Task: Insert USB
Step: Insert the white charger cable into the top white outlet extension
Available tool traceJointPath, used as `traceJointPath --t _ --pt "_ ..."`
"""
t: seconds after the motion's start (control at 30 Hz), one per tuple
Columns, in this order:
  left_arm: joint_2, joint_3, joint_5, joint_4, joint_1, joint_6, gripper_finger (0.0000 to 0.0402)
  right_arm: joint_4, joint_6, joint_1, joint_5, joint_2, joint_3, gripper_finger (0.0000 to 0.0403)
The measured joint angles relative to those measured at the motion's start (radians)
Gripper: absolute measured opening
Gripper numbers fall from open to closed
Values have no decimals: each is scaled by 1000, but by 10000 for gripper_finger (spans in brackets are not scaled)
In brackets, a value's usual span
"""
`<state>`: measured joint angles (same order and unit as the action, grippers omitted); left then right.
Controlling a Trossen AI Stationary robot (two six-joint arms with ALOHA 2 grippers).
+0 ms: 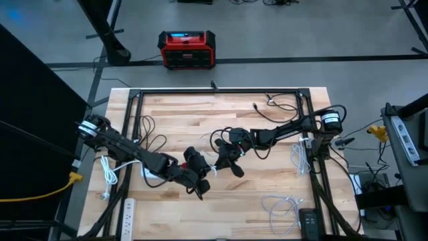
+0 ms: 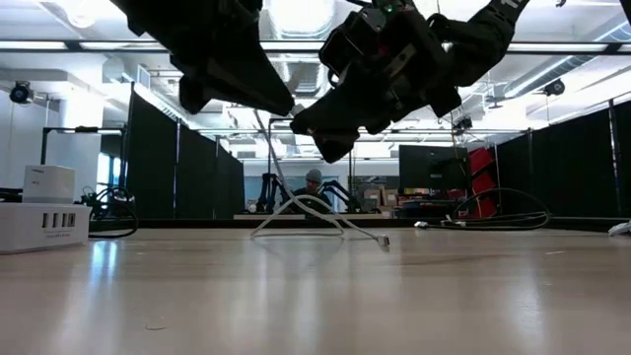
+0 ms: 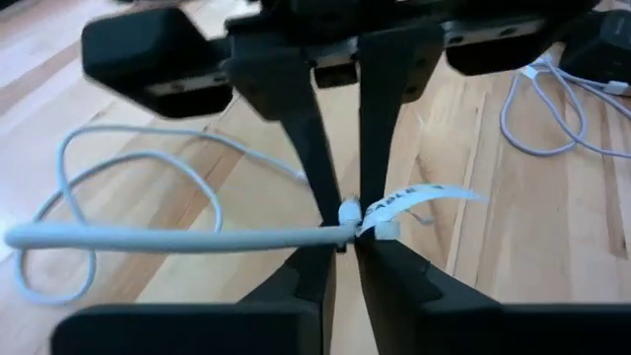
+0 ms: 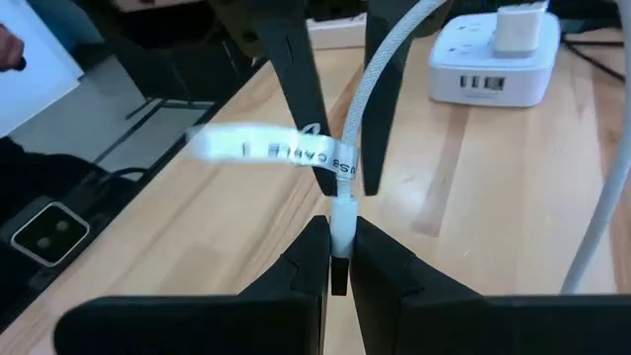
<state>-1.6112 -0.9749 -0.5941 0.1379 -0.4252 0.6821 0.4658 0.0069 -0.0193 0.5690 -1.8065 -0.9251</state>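
A white USB cable [image 3: 177, 237] with a paper label [image 3: 414, 202] is held up over the middle of the table [image 1: 267, 134] by both grippers, which meet tip to tip. My left gripper [image 3: 347, 247] is shut on the cable beside the label. My right gripper [image 4: 340, 258] is shut on the cable's thicker white end piece. In the low view the cable [image 2: 286, 212] hangs down from them in loops onto the table, and a plug end [image 2: 383, 240] lies flat on the wood. My left gripper pinches the cable [image 3: 333, 235] between its two fingers, right beside the label. The fingers lie across the cable. The cable is clear of the table here and runs off sideways, nearly straight. My right gripper pinches the white end piece [image 4: 341, 225] between its two fingers, close to the left gripper's fingers [image 4: 296, 89]. It comes level from the table's right. The cable [image 4: 380, 79] runs on away from the hold, past the label [image 4: 266, 148].
A white power strip [image 4: 493, 64] with a white charger [image 4: 518, 25] plugged in lies at the near left [image 1: 127, 213]. Another white cable [image 1: 281, 207] and a black device [image 1: 309, 221] lie at the near right. Black cables [image 1: 281, 107] lie at the far right.
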Motion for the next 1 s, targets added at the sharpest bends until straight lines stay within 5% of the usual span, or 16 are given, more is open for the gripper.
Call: traceJointPath --t 0.6,1.0 --pt "0 3 -192 -17 -41 76 194 281 106 23 -76 1 86 18" --pt "-4 3 -290 -90 -41 89 188 340 106 26 -90 2 86 18"
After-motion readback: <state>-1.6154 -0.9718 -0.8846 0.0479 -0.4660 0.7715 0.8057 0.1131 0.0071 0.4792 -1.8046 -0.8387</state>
